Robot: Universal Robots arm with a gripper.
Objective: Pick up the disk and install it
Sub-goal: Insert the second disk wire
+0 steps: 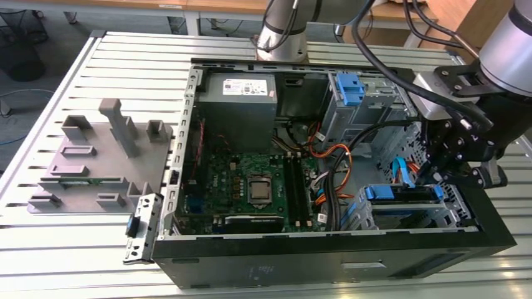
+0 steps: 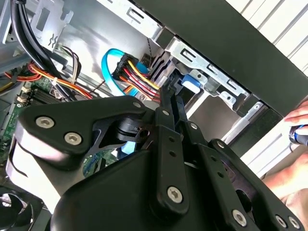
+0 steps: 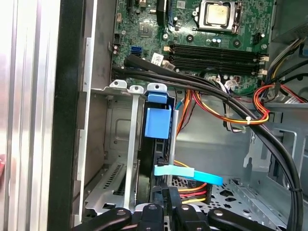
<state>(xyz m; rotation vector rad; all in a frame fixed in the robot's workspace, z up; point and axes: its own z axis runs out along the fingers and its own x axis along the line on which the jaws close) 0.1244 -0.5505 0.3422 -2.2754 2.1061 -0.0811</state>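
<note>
Seating the disk [image 1: 402,194] squarely in the drive cage [image 1: 374,215] looks to depend on the gripper [image 1: 432,176], its fingers pressed together, pushing straight along the blue rails without snagging the cables [image 1: 332,163].

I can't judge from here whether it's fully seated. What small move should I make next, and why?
Probably a short, slow press of the disk further into the drive bay, then a check. In the first wrist view the disk stands edge-on in the bay slot, its blue end about level with the bay's metal tabs, and the gripper sits right at its edge.
</note>
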